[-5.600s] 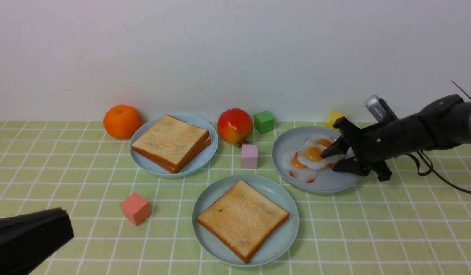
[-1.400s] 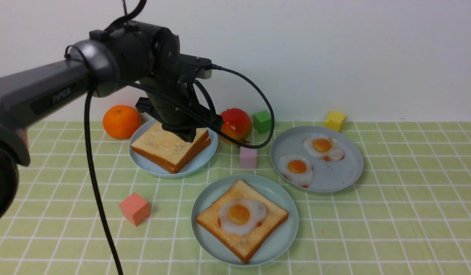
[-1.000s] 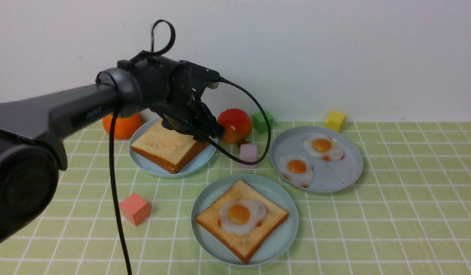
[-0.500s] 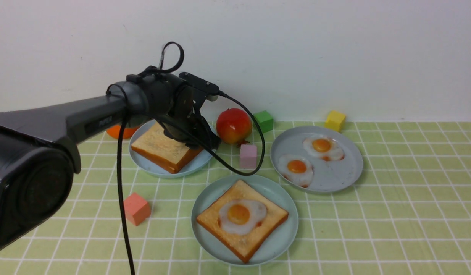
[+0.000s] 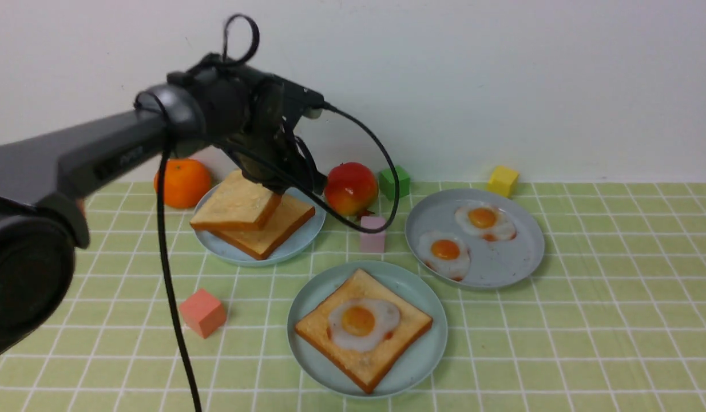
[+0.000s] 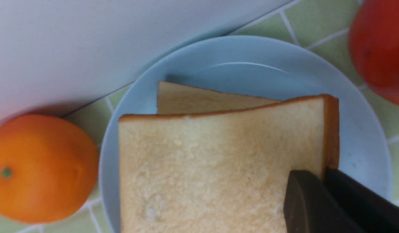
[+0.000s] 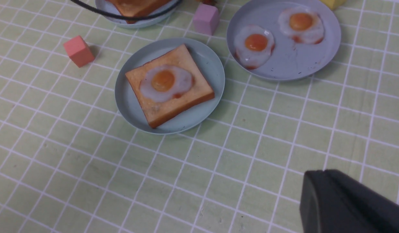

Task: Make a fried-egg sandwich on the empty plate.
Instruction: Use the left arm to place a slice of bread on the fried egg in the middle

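Left pincer [image 5: 273,194] clamped on corner of top toast slice [image 5: 233,203], held tilted clear of lower slice [image 5: 278,226]. Presumably meant to cap the egg [image 5: 359,321] on the green plate [image 5: 430,355]. Right pincer [image 7: 319,191] together, empty.

Your left arm [image 5: 101,151] is a smooth dark-grey tube with faint pale lettering along its side. It ends in a rounded silver-grey collar [image 5: 167,106] just behind the left hand [image 5: 274,195]. That hand's body is matt black and blocky. A thin black cable [image 5: 341,113] plugs in above the hand and curves into a wide loop, and a second one hangs below the collar. Your right hand [image 7: 348,204] shows only as a black, round-edged shape.
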`<state>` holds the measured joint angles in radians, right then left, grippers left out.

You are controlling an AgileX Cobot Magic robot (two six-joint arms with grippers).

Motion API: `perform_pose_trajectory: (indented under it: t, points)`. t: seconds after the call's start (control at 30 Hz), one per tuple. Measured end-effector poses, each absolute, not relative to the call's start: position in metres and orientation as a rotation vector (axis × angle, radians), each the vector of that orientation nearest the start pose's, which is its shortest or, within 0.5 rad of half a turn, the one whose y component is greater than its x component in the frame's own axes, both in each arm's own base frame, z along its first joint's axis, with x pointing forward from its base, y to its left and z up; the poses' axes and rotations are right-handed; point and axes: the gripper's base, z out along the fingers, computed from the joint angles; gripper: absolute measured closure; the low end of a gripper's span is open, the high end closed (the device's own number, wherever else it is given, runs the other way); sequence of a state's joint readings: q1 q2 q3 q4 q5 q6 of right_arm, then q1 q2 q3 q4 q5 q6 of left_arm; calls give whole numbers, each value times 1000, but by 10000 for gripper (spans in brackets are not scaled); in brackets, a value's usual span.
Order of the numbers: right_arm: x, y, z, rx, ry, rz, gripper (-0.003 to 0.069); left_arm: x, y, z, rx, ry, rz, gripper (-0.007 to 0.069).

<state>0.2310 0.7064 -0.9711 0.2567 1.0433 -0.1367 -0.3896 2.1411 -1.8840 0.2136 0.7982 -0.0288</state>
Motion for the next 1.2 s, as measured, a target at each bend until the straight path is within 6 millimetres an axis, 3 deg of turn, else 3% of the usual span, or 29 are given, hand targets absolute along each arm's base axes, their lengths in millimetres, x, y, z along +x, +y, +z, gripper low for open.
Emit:
perform_pose_trajectory:
  t: [0.13, 0.2, 0.23, 0.3, 0.47, 0.67, 0.97, 1.2]
  points:
    - [98, 43, 387, -388, 2226, 367, 634, 413, -190, 298, 610, 2446, 12, 601]
    - [95, 43, 388, -389, 2220, 367, 634, 401, -198, 304, 635, 2441, -15, 601]
    - [89, 41, 389, -392, 2201, 362, 632, 379, -215, 306, 705, 2443, -46, 601]
    - [80, 40, 392, -414, 2165, 353, 631, 356, -235, 299, 798, 2454, -65, 601]
    - [57, 34, 398, -496, 2067, 327, 631, 320, -270, 269, 973, 2461, -74, 601]
    - [50, 31, 399, -534, 2036, 303, 631, 310, -281, 259, 1025, 2427, -81, 601]
    - [51, 31, 399, -536, 2029, 299, 629, 318, -289, 231, 1050, 2458, -67, 601]
    - [51, 31, 399, -536, 2029, 299, 626, 318, -292, 221, 1044, 2487, -88, 601]
